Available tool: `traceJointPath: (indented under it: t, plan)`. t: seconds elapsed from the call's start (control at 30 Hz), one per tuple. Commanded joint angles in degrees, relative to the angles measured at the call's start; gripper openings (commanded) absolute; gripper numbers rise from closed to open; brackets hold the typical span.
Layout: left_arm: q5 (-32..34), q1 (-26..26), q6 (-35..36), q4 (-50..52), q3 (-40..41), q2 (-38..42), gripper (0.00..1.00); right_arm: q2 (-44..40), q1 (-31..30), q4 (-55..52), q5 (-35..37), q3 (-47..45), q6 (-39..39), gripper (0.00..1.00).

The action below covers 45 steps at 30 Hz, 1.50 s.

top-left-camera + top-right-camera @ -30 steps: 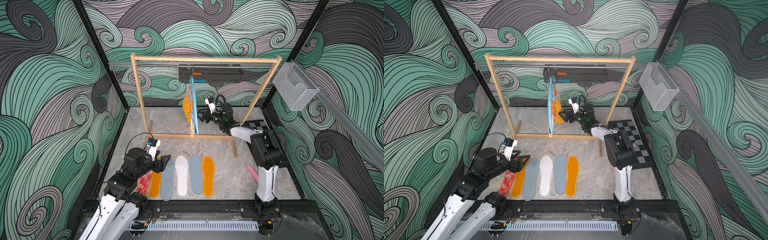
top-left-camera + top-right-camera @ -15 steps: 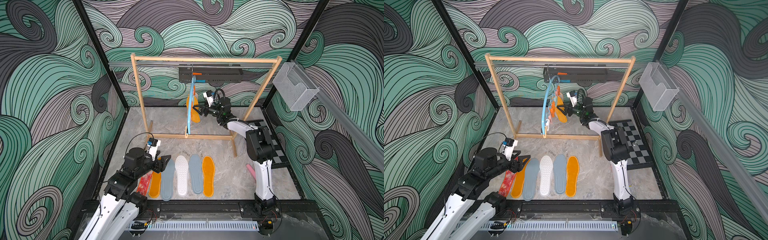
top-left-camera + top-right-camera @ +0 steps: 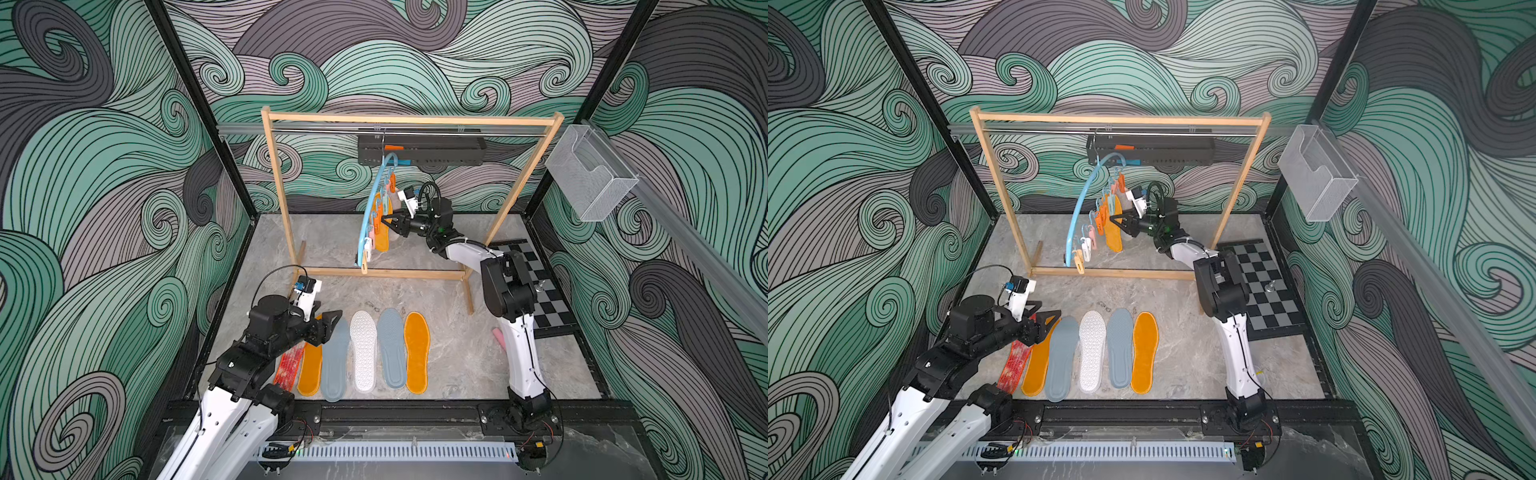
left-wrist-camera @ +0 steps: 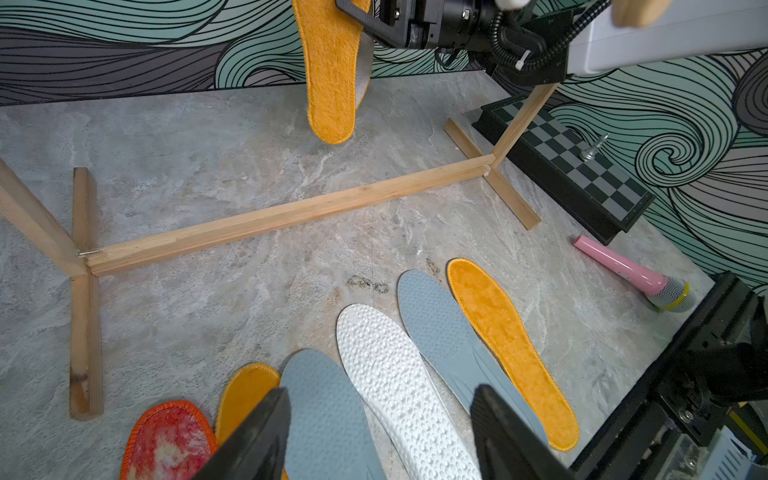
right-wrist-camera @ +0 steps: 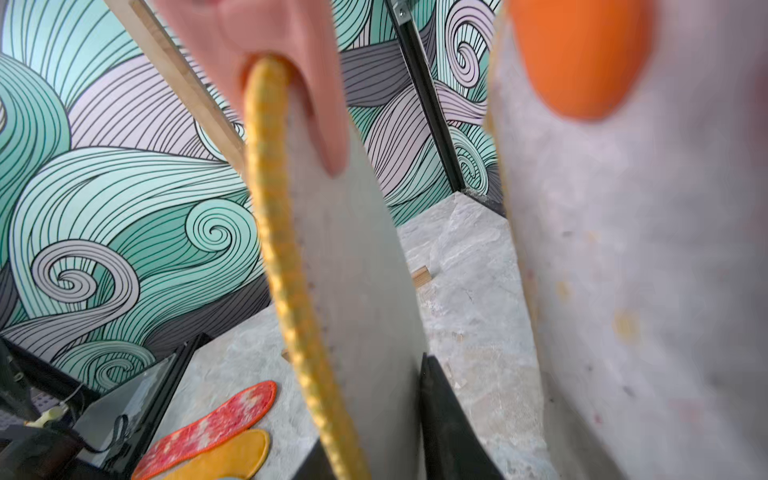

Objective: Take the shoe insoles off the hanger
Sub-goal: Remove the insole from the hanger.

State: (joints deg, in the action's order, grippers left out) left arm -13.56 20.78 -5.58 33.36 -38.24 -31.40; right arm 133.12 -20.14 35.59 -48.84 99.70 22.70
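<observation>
Right end effector [image 3: 390, 221] | pinching hanging orange insole [image 3: 382, 240] edge | hanger [image 3: 367, 216] tilted

Swirl-patterned walls [image 3: 374, 62], grey marbled floor [image 3: 457, 357]

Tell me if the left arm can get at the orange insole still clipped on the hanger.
Probably not cleanly: the left gripper is held well above the laid-out insoles, the hanger hangs in between, and the right gripper is clamped on that orange insole.
</observation>
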Motion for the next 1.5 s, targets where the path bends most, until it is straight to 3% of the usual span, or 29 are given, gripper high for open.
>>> traceJointPath:
  t: [0.0, 0.03, 0.53, 0.97, 1.17, 1.33, 1.47]
  plan:
    - [-0.3, 0.4, 0.5, -0.4, -0.8, -0.4, 0.70, 0.5, -0.1, 2.7, -2.2, 2.0, 1.1, 0.04]
    - [-0.3, 0.4, 0.5, -0.5, -0.8, -0.5, 0.70, 0.4, -0.1, 2.8, -2.5, 1.8, 1.3, 0.00]
    - [-2.3, 0.4, -0.3, -3.2, -1.0, -3.1, 0.70, 0.5, 2.0, 11.5, -10.9, -0.4, 9.2, 0.00]
    - [0.4, 0.1, 0.3, -4.5, -21.4, -29.9, 0.70, 6.0, 2.2, 19.2, -15.3, 4.2, 19.8, 0.00]
    - [-2.4, -1.8, 4.4, -5.4, -28.8, -39.4, 0.70, 8.9, 2.2, 20.1, -17.2, 9.1, 23.4, 0.00]
    - [-7.2, -4.5, 4.8, -5.5, -30.6, -43.4, 0.69, 11.2, 2.3, 20.4, -17.7, 12.9, 25.8, 0.00]
    - [-6.4, -4.6, 5.2, -5.4, -28.0, -42.7, 0.69, 12.7, 2.3, 20.5, -17.7, 15.6, 27.1, 0.00]
